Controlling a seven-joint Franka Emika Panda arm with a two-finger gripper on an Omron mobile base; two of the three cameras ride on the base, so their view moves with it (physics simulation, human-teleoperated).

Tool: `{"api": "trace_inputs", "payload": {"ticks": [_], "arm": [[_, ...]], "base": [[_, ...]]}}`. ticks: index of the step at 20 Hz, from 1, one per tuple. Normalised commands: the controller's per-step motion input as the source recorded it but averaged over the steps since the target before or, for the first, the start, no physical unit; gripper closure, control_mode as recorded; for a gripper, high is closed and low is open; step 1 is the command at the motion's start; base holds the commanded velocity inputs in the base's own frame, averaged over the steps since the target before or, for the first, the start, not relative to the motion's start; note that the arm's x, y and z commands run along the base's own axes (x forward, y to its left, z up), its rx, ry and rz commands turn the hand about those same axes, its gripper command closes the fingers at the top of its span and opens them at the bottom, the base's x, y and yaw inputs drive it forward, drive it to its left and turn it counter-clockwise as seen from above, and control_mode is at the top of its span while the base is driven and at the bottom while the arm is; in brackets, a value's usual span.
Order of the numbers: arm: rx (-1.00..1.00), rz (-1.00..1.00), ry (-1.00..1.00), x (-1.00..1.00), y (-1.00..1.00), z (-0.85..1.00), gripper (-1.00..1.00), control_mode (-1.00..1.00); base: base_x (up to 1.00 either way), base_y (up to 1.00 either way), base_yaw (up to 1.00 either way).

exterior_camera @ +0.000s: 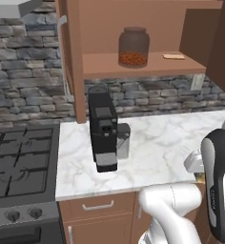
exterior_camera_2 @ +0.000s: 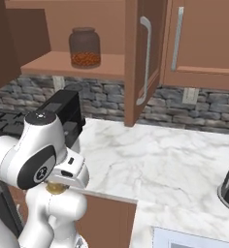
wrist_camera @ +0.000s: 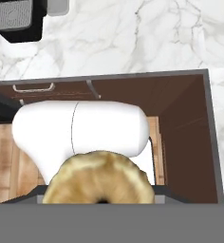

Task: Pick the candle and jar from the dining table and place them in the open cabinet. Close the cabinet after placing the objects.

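The jaws hold the little tan candle (wrist_camera: 98, 178) low by the bench (exterior_camera: 152, 143) edge, and the open cabinet (exterior_camera: 133, 64), with the jar (exterior_camera: 133, 46) inside, sits high above.

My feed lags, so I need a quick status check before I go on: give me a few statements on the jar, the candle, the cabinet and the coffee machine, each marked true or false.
1. The jar stands on the shelf of the cabinet. True.
2. The cabinet doors are shut. False: they stand open, with the shelf in plain sight.
3. The gripper has a tan-gold candle between its fingers, held low in front of the counter. True.
4. The coffee machine sits inside the cabinet. False: it is on the marble counter below the shelf.
5. The jar is empty. False: reddish-brown granules fill its lower part.
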Motion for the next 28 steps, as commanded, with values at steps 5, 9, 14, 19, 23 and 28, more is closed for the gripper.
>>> {"api": "trace_inputs", "payload": {"ticks": [5, 9, 14, 19, 23, 28], "arm": [[0.00, 0.00, 0.00, 0.00, 0.00, 0.00, 1.00, 1.00], [0.00, 0.00, 0.00, 0.00, 0.00, 0.00, 1.00, 1.00], [0.00, 0.00, 0.00, 0.00, 0.00, 0.00, 1.00, 1.00], [0.00, 0.00, 0.01, 0.06, 0.00, 0.00, 1.00, -1.00], [0.00, 0.00, 0.03, 0.34, -0.03, 0.00, 1.00, -1.00], [-0.01, 0.00, 0.00, 0.27, 0.00, 0.06, 1.00, -1.00]], "base": [[0.39, -0.02, 0.00], [0.29, -0.01, 0.00], [0.40, -0.01, 0.00], [0.27, -0.03, 0.00], [0.00, 0.00, 0.00], [0.00, 0.00, 0.00]]}}
